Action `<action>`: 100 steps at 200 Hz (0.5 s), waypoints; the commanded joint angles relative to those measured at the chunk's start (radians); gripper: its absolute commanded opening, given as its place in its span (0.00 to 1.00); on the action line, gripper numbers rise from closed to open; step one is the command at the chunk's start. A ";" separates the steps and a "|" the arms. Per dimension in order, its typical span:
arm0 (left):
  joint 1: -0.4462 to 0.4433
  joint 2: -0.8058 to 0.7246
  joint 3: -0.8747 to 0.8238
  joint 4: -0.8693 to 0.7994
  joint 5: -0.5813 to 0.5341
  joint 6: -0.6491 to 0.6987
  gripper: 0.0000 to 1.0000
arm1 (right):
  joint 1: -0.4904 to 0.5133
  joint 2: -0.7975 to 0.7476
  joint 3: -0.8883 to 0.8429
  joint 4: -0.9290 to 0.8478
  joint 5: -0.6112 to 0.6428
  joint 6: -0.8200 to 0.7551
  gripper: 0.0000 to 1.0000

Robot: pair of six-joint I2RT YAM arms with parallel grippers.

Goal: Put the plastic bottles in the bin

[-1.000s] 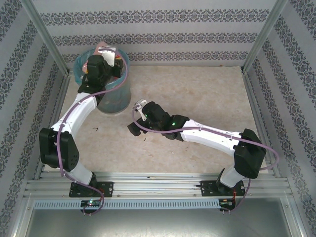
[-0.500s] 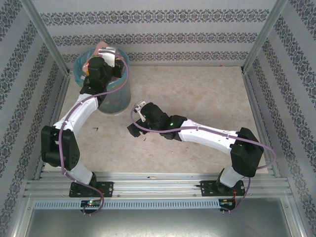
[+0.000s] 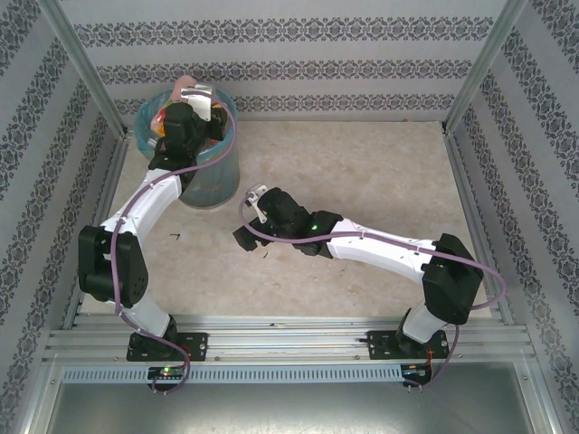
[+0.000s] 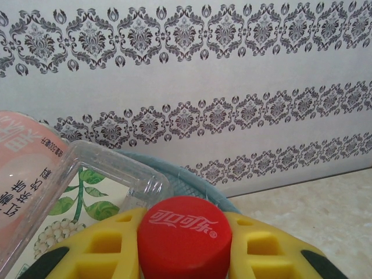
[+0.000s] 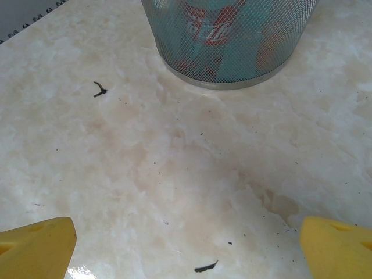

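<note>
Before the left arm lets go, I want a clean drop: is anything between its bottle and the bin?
Nothing visible blocks it. The left fingers are shut on the red-capped bottle above the bin opening; a pink-labelled bottle lies right beside it at the rim.

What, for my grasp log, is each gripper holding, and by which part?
The left gripper clamps a plastic bottle by its round red cap, between yellow fingers. The right gripper is open, holding nothing.
</note>
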 commanded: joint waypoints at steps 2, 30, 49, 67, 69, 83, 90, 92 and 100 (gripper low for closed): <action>0.045 0.159 -0.127 -0.526 -0.048 -0.055 0.00 | -0.008 -0.011 0.001 -0.002 -0.002 0.004 0.98; 0.045 0.137 -0.105 -0.531 -0.034 -0.060 0.00 | -0.008 -0.010 0.007 -0.005 -0.005 0.002 0.98; 0.045 0.092 -0.050 -0.552 -0.009 -0.073 0.00 | -0.008 -0.011 0.014 -0.006 -0.006 -0.002 0.98; 0.045 0.042 0.005 -0.563 -0.011 -0.079 0.00 | -0.008 -0.010 0.024 -0.005 -0.006 -0.009 0.98; 0.045 0.037 0.011 -0.566 -0.011 -0.080 0.00 | -0.008 -0.010 0.026 -0.007 -0.006 -0.009 0.98; 0.045 0.003 0.052 -0.578 0.004 -0.083 0.00 | -0.008 -0.004 0.034 -0.009 -0.005 -0.010 0.98; 0.045 -0.012 0.066 -0.577 0.011 -0.089 0.00 | -0.008 -0.001 0.036 -0.009 -0.007 -0.010 0.98; 0.045 -0.016 0.069 -0.576 0.014 -0.090 0.00 | -0.008 0.000 0.037 -0.009 -0.007 -0.009 0.98; 0.047 -0.030 0.081 -0.577 0.017 -0.099 0.08 | -0.009 0.002 0.039 -0.008 -0.008 -0.009 0.98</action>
